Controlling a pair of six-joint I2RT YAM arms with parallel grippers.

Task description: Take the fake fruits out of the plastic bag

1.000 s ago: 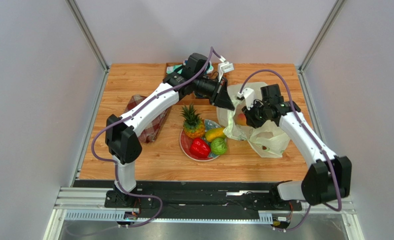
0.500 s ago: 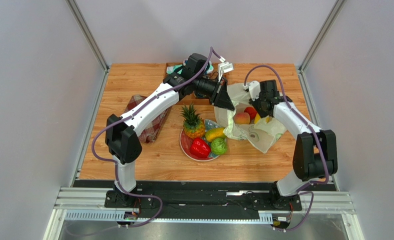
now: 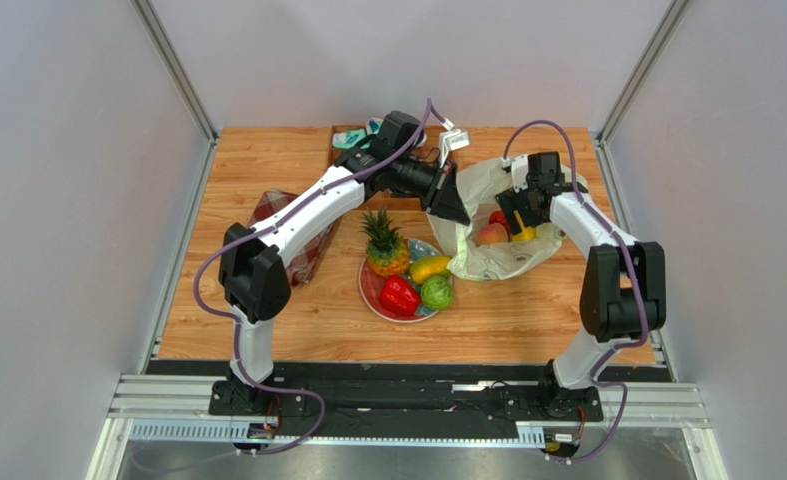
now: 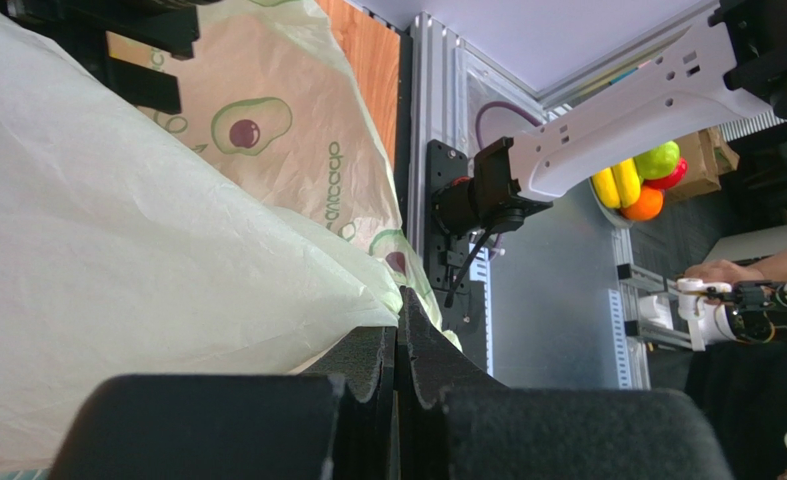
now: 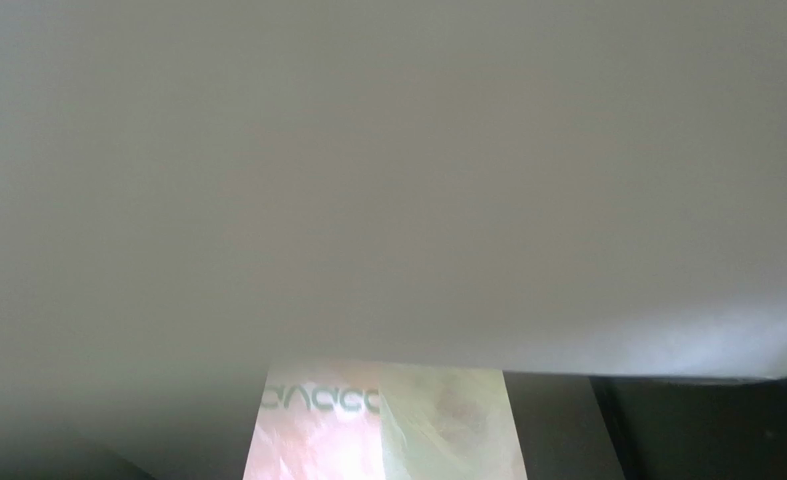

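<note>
The left claw pinches the thin, floppy plastic bag. The right claw is open. The peach looks light and slippery; grab its middle.

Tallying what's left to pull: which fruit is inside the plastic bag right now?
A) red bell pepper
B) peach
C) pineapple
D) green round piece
B: the peach lies in the open plastic bag; the pineapple, red bell pepper and green round piece sit on the plate.
</note>
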